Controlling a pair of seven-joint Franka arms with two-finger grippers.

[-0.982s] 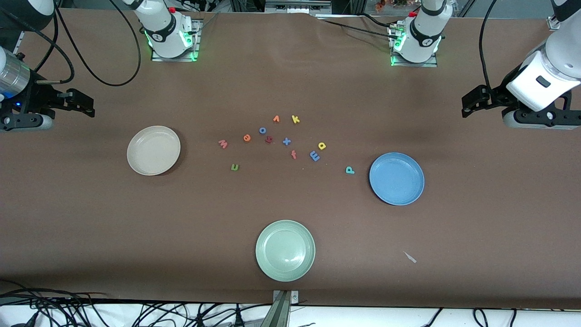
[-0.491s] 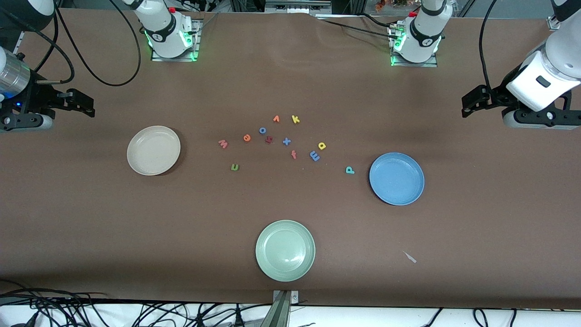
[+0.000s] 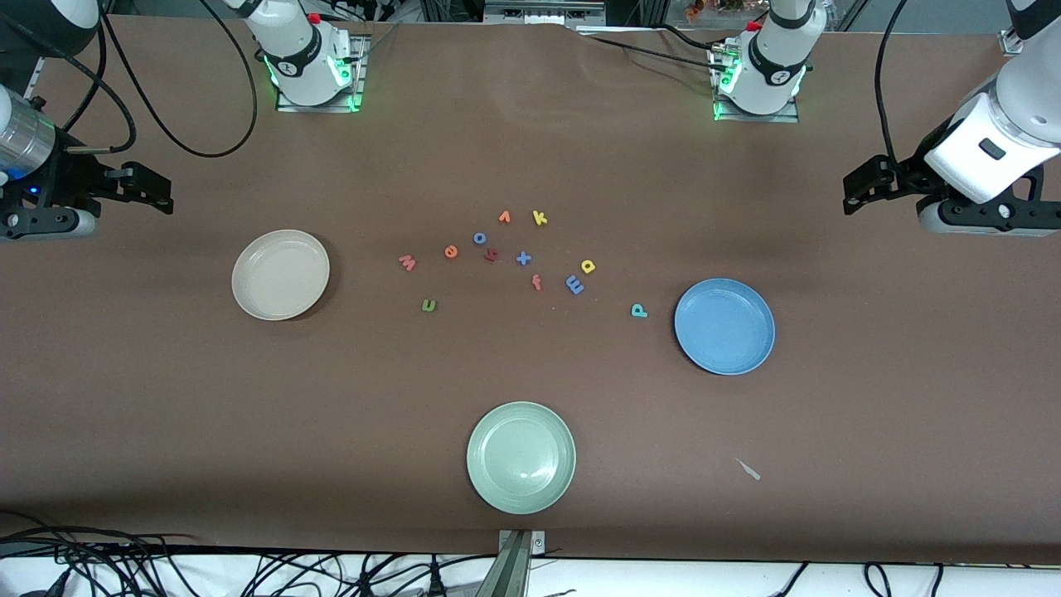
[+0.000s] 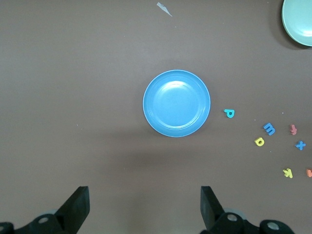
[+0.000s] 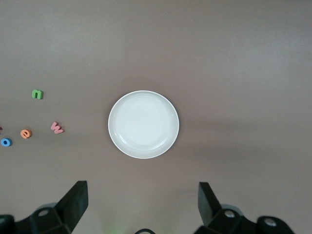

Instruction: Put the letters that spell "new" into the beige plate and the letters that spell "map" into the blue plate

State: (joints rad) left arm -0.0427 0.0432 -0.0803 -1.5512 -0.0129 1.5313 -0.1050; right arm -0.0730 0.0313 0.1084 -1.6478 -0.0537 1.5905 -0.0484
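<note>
The beige plate (image 3: 280, 274) (image 5: 143, 124) lies bare toward the right arm's end, the blue plate (image 3: 724, 326) (image 4: 176, 103) bare toward the left arm's end. Between them lie the pink-red w (image 3: 407, 263) (image 5: 57, 127), orange e (image 3: 451, 251) (image 5: 26, 133), green n (image 3: 428, 305) (image 5: 37, 94), blue m (image 3: 574, 284) (image 4: 269, 128), yellow a (image 3: 588, 266) (image 4: 259, 142) and teal p (image 3: 638, 310) (image 4: 229, 113). My right gripper (image 3: 162, 196) (image 5: 141, 200) hangs open over the table at its end. My left gripper (image 3: 854, 194) (image 4: 145, 204) hangs open at the other end. Both hold nothing.
A pale green plate (image 3: 520, 456) sits nearest the front camera. Among the task letters lie a yellow k (image 3: 540, 218), orange v (image 3: 504, 217), blue o (image 3: 479, 238), dark red h (image 3: 491, 255), blue x (image 3: 523, 258) and red f (image 3: 536, 283). A small white scrap (image 3: 749, 470) lies near the front edge.
</note>
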